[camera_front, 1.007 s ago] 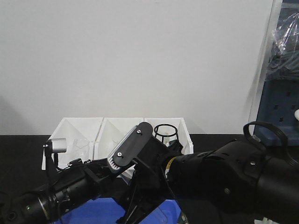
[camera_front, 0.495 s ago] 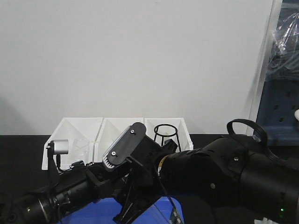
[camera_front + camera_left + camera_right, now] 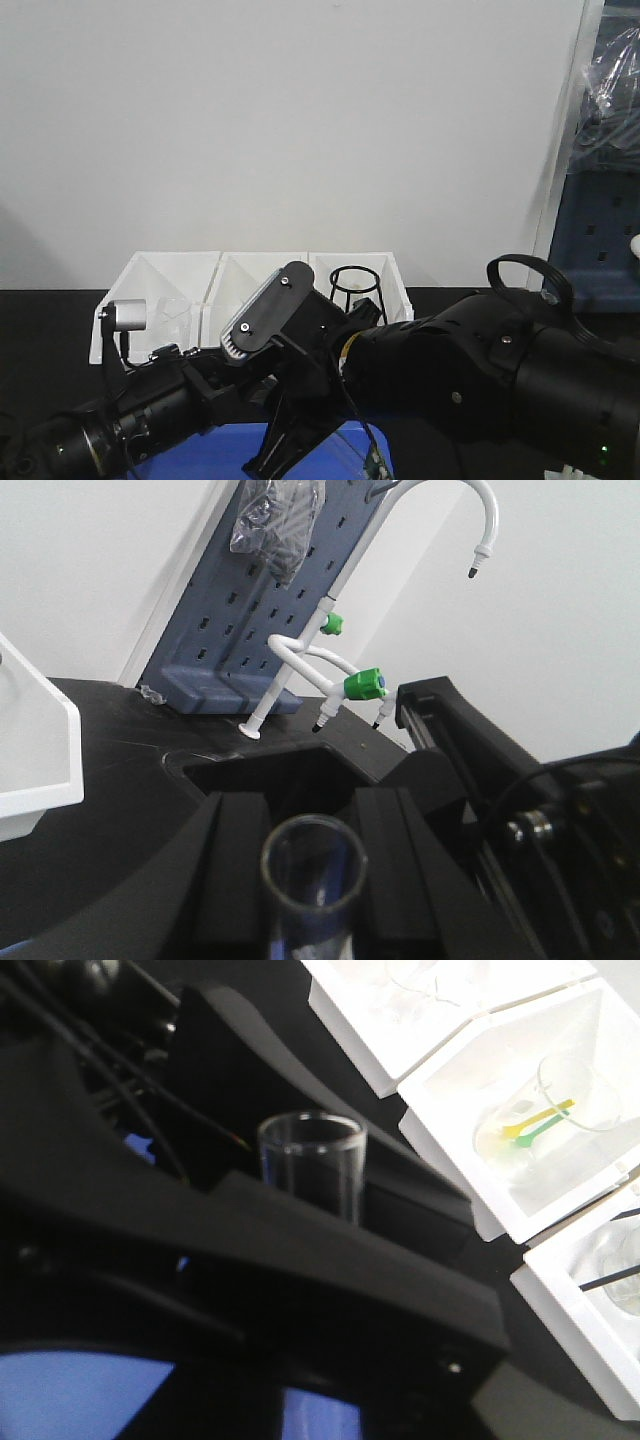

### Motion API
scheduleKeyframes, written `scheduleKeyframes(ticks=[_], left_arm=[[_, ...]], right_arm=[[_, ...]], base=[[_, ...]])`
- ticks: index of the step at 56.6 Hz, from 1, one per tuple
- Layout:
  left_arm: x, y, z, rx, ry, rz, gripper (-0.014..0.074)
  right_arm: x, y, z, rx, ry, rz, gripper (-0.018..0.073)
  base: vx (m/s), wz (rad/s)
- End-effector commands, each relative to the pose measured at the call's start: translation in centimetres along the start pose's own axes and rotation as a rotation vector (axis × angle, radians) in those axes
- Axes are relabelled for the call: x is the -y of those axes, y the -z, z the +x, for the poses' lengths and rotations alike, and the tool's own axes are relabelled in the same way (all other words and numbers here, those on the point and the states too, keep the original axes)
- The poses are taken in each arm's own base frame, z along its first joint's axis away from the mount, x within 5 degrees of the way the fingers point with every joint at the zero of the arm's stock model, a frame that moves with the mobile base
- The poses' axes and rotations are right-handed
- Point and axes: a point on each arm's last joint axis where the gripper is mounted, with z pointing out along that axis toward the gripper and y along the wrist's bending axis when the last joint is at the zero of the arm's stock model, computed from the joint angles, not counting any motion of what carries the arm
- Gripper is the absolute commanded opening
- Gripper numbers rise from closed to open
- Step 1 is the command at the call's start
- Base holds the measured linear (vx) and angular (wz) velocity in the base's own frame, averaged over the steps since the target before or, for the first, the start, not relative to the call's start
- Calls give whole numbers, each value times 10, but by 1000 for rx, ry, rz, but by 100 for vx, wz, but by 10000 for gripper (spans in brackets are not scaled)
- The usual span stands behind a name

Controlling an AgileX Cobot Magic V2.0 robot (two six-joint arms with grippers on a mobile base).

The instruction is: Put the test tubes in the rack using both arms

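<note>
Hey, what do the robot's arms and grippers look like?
Both are matte black. The left arm carries a small silver cylinder on a stalk; the right arm has a looped black cable, a yellow ring and a grey ribbed strip. The left gripper's fingers are flat black blocks.

Left arm [image 3: 120, 430]: matte black, ribbed barrel, silver cylinder [image 3: 125, 314] on thin bracket. Right arm [image 3: 480, 370]: bulky black housing, grey ribbed strip [image 3: 252, 310] with two screws, yellow ring [image 3: 345, 349], black cable loop [image 3: 515, 258].
</note>
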Motion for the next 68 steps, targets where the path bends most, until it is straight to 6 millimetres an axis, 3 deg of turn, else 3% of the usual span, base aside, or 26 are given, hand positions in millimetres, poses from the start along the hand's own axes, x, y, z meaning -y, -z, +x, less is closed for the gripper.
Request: scheduleKeyframes(ticks=[1,5,15,21,28,39,46,53,57,62,68], left_arm=[[18,-1,-22,106,-8,96,128],[18,-1,-22,106,-9,96,215],[18,-1,-23,122,-4,102,474],[18,0,-28,170,14,100,568],[15,2,-35,241,50,76,602],[10,9,-44,287,35,96,580],[3,15,-50,308,26,73,570],[-3,25,-58,322,10,10,570],[-5,32,-63,323,-14,-39,570],[-4,42,-68,328,-71,-89,570],[-1,49,-71,331,-104,-117,570]], right_arm=[[11,21,-22,145,-22,59,38],[11,21,-22,150,-78,52,-15],[11,21,-23,154,-145,49,-12],[12,21,-23,156,-144,59,-12],[25,21,-17,153,-224,92,-11],[69,38,-3,175,-319,208,-9],[103,74,5,242,-369,325,-9],[119,125,16,328,-399,442,-9],[116,162,28,398,-404,521,-9],[106,199,58,475,-425,636,-9],[85,224,103,543,-462,767,-9]], base=[[0,0],[0,0],[0,0],[0,0],[0,0],[0,0],[0,0],[0,0],[0,0],[0,0],[0,0]])
